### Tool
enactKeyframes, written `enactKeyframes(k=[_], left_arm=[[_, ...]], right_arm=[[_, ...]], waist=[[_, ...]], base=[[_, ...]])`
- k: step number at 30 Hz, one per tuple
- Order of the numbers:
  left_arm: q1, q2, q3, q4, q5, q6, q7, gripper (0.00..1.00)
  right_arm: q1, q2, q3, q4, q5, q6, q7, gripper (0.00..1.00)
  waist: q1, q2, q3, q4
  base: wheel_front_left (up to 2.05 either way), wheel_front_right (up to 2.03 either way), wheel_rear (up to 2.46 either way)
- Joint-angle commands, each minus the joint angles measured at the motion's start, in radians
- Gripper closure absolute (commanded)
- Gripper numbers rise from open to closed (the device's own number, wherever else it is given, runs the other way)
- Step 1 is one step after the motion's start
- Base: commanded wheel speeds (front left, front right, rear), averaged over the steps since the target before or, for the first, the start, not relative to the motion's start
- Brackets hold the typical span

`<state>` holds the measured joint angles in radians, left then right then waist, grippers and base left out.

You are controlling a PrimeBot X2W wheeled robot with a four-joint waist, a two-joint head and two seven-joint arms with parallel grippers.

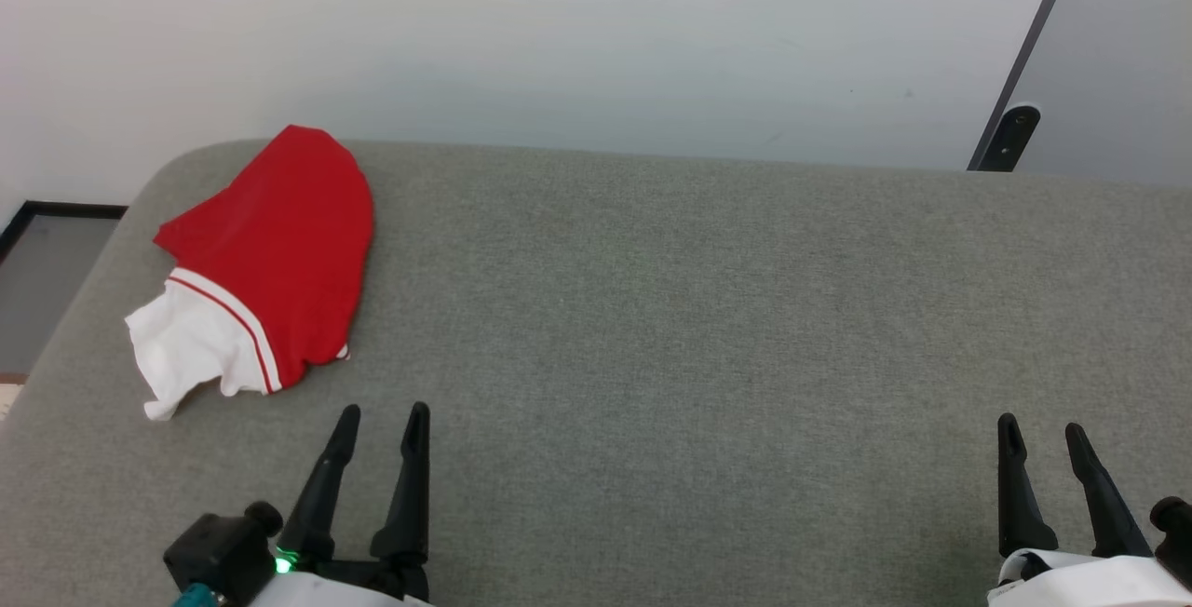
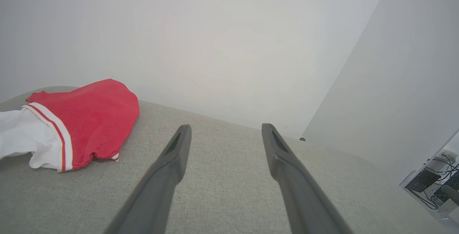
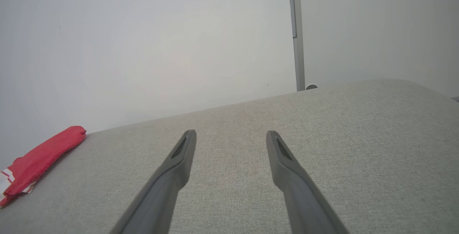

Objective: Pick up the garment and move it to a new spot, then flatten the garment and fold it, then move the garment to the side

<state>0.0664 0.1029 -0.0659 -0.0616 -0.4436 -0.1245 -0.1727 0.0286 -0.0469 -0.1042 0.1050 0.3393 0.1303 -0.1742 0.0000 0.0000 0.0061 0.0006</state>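
The garment [image 1: 275, 249] lies folded into a compact bundle at the far left of the grey padded table [image 1: 698, 328], red on top with a white, red-striped part sticking out toward the table's left edge. Its lettering is hidden. My left gripper [image 1: 382, 425] stands open at the lower left, a short way in front of and to the right of the bundle, with nothing between its fingers. In the left wrist view the garment [image 2: 79, 119] sits left of the open left gripper [image 2: 224, 131]. My right gripper [image 1: 1040, 435] is open at the lower right, far from the garment [image 3: 39, 158].
A pale wall runs behind the table. A dark post [image 1: 1010, 132] with a rounded foot stands at the back right corner. The table's left corner is rounded, with floor [image 1: 47, 281] beyond it. Some equipment with cables [image 2: 434, 180] shows at the left wrist view's right edge.
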Motion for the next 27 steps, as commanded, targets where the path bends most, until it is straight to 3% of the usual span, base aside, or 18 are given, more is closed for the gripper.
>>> enactKeyframes(k=[1,27], left_arm=[[0.004,0.008,-0.005,-0.015,0.028,-0.007,-0.011,0.00],[0.032,0.036,-0.061,-0.030,0.177,-0.007,-0.063,0.00]], right_arm=[[0.002,-0.004,-0.002,-0.013,-0.029,0.001,-0.008,0.00],[0.035,-0.004,0.019,-0.052,-0.244,0.001,-0.062,0.00]], waist=[[0.0000,0.0000,0.000,-0.002],[0.0000,0.0000,-0.005,0.003]], base=[[0.00,0.00,0.00],[0.00,0.00,0.00]])
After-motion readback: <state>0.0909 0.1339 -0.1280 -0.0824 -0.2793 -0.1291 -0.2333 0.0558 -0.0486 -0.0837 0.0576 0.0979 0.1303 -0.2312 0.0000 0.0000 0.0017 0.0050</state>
